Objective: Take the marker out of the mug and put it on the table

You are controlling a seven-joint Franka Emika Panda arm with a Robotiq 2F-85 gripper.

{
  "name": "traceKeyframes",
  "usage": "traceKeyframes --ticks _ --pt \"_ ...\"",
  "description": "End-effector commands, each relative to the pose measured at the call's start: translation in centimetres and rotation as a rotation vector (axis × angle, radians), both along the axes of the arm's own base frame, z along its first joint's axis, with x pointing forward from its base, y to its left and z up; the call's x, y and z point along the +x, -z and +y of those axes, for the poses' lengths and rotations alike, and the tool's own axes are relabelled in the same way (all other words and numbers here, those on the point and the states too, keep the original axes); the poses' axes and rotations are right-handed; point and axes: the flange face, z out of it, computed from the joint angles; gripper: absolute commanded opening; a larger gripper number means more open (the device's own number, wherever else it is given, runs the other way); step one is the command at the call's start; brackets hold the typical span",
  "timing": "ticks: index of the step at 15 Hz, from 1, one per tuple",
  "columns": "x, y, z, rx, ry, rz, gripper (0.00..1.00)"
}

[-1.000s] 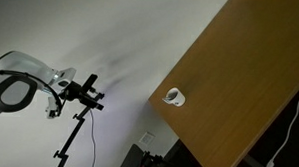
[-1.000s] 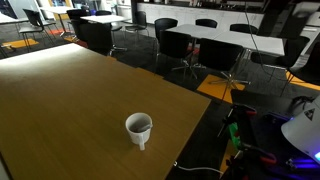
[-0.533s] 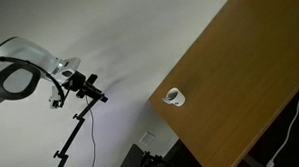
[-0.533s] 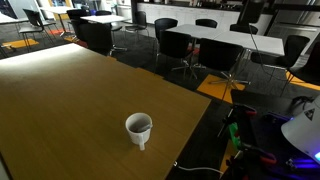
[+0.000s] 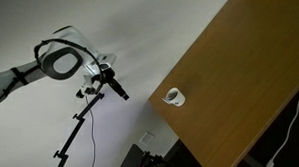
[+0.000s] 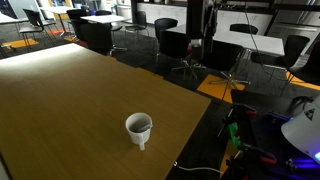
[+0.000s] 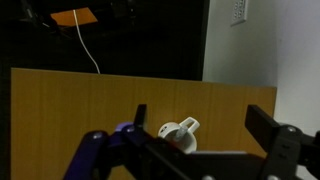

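Observation:
The small white mug [image 6: 138,128] stands on the brown wooden table [image 6: 60,100] near its edge. It also shows in an exterior view [image 5: 173,96] and in the wrist view [image 7: 176,134], handle to one side. In the wrist view a thin pale stick [image 7: 182,131] leans inside the mug; this looks like the marker's whitish end, and its red body is not visible. My gripper [image 7: 200,114] is open and empty, its dark fingers wide apart. In an exterior view the gripper [image 5: 121,93] hangs in the air, well off the table's edge and apart from the mug.
A tripod stand [image 5: 72,141] is below the arm. Black office chairs [image 6: 185,45] and white tables [image 6: 250,40] fill the room beyond the table. Cables and gear [image 6: 250,140] lie on the floor by the table's near corner.
The arm has swung toward the table, bringing the gripper closer to the mug. The mug has not moved.

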Motion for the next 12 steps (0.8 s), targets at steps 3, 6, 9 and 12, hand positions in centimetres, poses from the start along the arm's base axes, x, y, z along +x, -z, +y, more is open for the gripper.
traceKeyframes --ticks 3,6,9,12 --pt "4.6 5.7 0.5 0.011 -0.001 0.133 1.0" --pt "5.6 8.7 1.1 0.011 -0.018 0.187 1.0" --pt "4.8 9.4 0.9 0.007 -0.014 0.194 1.0" --pt "4.8 9.6 0.8 0.007 -0.013 0.198 1.0"
